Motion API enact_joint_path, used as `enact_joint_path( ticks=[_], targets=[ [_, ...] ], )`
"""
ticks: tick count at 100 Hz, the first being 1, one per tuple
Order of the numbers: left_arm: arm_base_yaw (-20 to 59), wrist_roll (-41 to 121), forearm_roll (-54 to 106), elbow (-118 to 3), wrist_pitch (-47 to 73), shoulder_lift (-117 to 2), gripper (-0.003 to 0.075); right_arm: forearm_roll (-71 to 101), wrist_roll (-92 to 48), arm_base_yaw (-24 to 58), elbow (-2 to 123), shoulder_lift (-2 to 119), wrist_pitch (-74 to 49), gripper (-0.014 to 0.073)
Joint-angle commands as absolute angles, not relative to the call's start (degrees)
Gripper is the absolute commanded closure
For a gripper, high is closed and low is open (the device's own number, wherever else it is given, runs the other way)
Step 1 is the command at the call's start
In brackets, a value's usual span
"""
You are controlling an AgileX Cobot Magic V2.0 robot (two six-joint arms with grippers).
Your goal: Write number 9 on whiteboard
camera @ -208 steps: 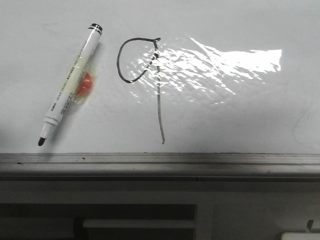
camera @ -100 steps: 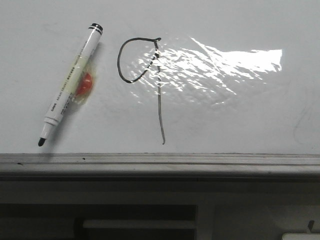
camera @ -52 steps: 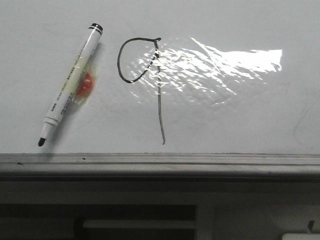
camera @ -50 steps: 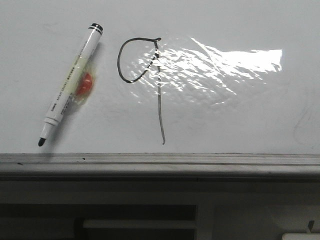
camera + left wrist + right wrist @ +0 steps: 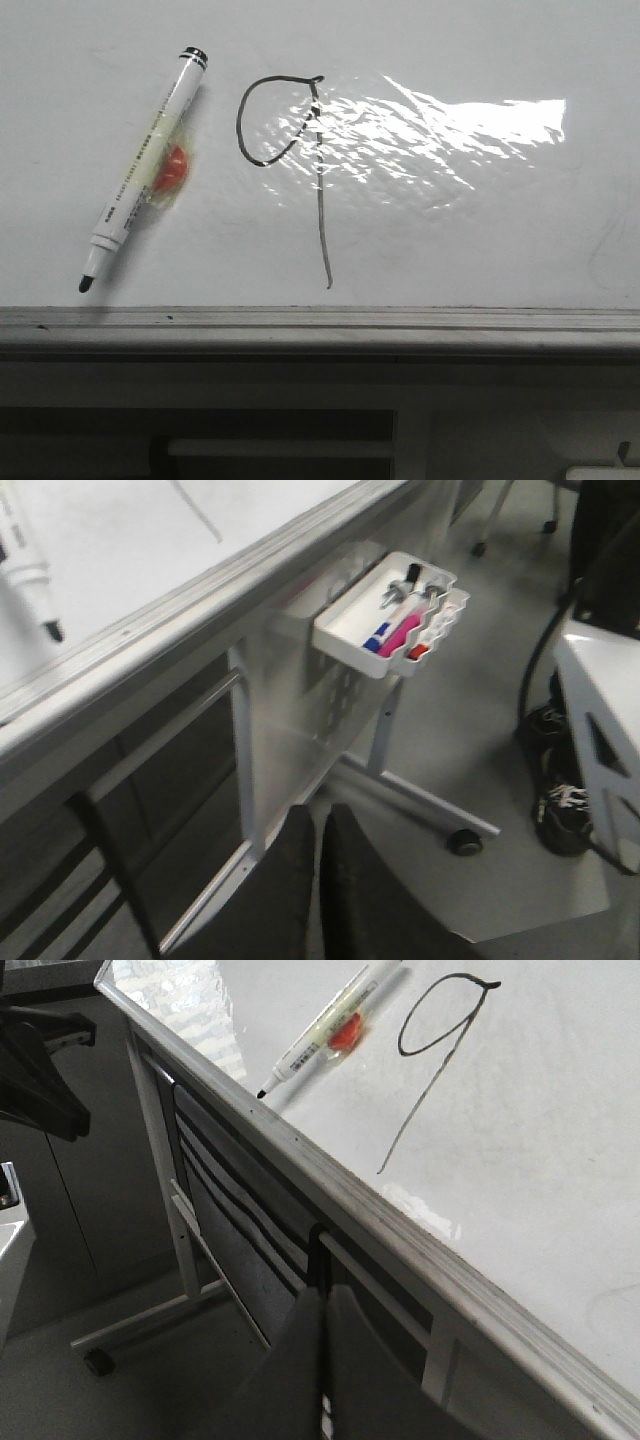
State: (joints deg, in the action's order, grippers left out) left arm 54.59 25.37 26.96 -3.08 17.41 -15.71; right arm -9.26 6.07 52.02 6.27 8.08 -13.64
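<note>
The number 9 (image 5: 318, 170) is drawn in thin black line on the whiteboard (image 5: 480, 230), a rounded loop with a long straight tail; it also shows in the right wrist view (image 5: 440, 1055). A white marker (image 5: 142, 168) with a bare black tip lies on the board left of it, over an orange blob; it also shows in the right wrist view (image 5: 325, 1030) and the left wrist view (image 5: 25, 575). My left gripper (image 5: 318, 825) is shut and empty, below the board's edge. My right gripper (image 5: 323, 1305) is shut and empty, below the rail. Neither gripper shows in the front view.
The grey metal rail (image 5: 320, 330) runs along the board's near edge. A white tray (image 5: 395, 630) with several markers hangs on the stand under the board. A wheeled stand leg (image 5: 460, 835) and cables lie on the floor.
</note>
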Motion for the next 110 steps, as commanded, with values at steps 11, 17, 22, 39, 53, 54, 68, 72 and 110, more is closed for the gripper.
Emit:
enact_joint_path(
  ticks=[11,17,22,39,53,54,68,72,110],
  targets=[
    [43.7,23.5,26.8,-1.3,8.4,-13.8,0.0741,-10.0,6.1,51.9,7.7,8.6,-9.7,0.0654],
    [40.0,20.9,26.8,0.7,4.9,-12.5,0.0741,-10.0,6.1,51.9,7.7,8.6,-9.7,0.0654],
    [36.7,18.5,26.2,1.2,6.0,-11.3,0.0741,-10.0,6.1,51.9,7.7,8.6,-9.7,0.0654],
    [24.3,10.3,18.1,1.1,6.7,-7.8,0.0741,-10.0,6.1,51.9,7.7,8.6,-9.7,0.0654],
    [13.8,4.2,11.7,1.1,6.8,-3.7,0.0741,-10.0,6.1,51.9,7.7,8.6,-9.7,0.0654],
    [12.8,3.7,10.9,1.1,6.8,-3.5,0.0741,-10.0,6.1,51.9,7.7,8.6,-9.7,0.0654],
    [3.7,3.2,6.8,1.1,7.8,-0.9,0.0741,-10.0,6.1,51.9,7.7,8.6,-9.7,0.0654],
    [1.5,3.2,5.9,1.1,9.2,0.3,0.0741,-10.0,6.1,51.9,7.7,8.6,-9.7,0.0654],
    [-3.3,3.0,4.6,1.2,17.1,1.9,0.0741,-10.0,6.1,51.9,7.7,8.6,-9.7,0.0654]
  ],
)
